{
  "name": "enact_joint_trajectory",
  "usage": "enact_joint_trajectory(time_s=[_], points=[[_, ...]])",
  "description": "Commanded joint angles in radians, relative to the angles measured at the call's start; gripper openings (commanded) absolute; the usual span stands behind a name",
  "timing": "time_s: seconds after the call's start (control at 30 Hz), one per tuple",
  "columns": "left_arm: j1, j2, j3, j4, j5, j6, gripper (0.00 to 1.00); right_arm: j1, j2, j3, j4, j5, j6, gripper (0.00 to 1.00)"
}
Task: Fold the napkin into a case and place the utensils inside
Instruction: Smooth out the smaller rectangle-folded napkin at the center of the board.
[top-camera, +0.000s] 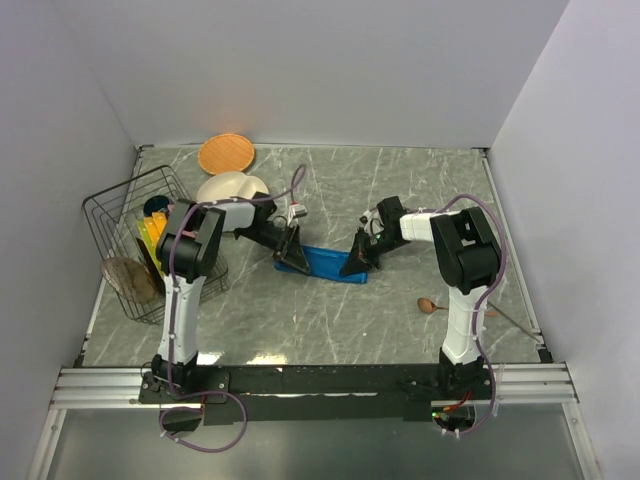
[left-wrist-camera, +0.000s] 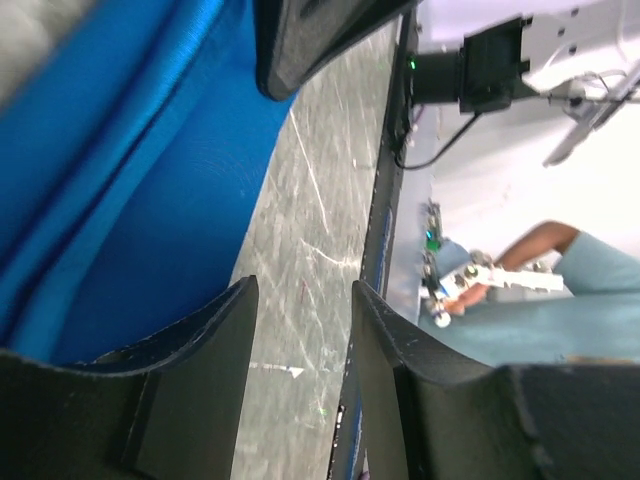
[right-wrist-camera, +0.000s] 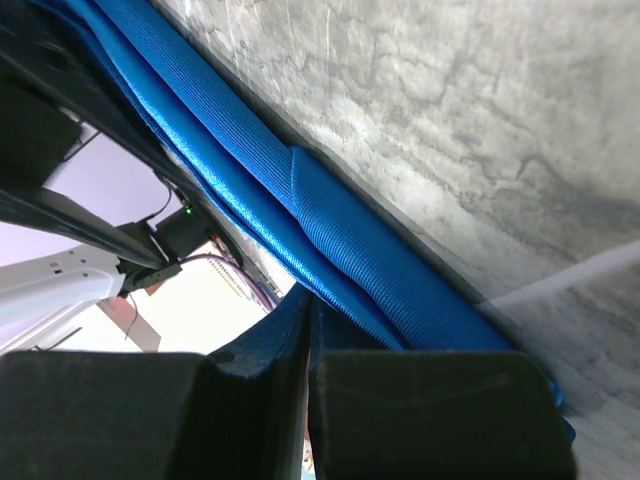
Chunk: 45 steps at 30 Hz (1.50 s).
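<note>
Top external view: the napkin (top-camera: 327, 264) lies mid-worktop (top-camera: 400, 180) as a narrow, folded blue strip running left to right. The left claw (top-camera: 292, 260) sits at its left end and the right claw (top-camera: 356, 264) at its right end. A wooden spoon (top-camera: 428, 305) lies apart from it, to the right and nearer. A wire basket (top-camera: 118, 205) stands at the left, with an orange plate (top-camera: 225, 153) and a white plate (top-camera: 232, 188) farther back.

Left wrist view: the left claw (left-wrist-camera: 300, 345) is spread, with bare worktop (left-wrist-camera: 320, 200) showing between its fingers; the napkin (left-wrist-camera: 150, 180) lies just beside them.

Right wrist view: the right claw (right-wrist-camera: 305, 310) is pressed closed, pinching an edge of the layered napkin (right-wrist-camera: 340, 230) on the worktop (right-wrist-camera: 450, 120).
</note>
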Motion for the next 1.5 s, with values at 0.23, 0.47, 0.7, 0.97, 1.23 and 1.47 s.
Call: enact_joint_trajectory(time_s=[0.23,0.47,0.7,0.97,1.23,1.47], points=[[0.062,0.057,0.043,-0.029,-0.063,0.077,0.48,-0.013,0.060,0.011,-0.055,0.192,-0.043,0.06],[0.076,0.013,0.030,0.001,-0.095,0.065,0.46,-0.012,0.062,0.027,-0.062,0.191,-0.062,0.06],[0.025,-0.194,0.044,0.174,-0.127,-0.049,0.42,-0.007,0.068,0.041,-0.068,0.188,-0.082,0.06],[-0.084,-0.127,0.017,0.457,-0.139,-0.350,0.32,-0.003,0.080,0.050,-0.067,0.180,-0.082,0.06],[-0.070,0.028,0.013,0.390,-0.242,-0.334,0.11,0.008,0.022,0.076,-0.091,0.108,-0.123,0.11],[-0.062,0.057,0.014,0.354,-0.262,-0.316,0.06,0.080,-0.124,0.067,-0.061,-0.078,-0.088,0.32]])
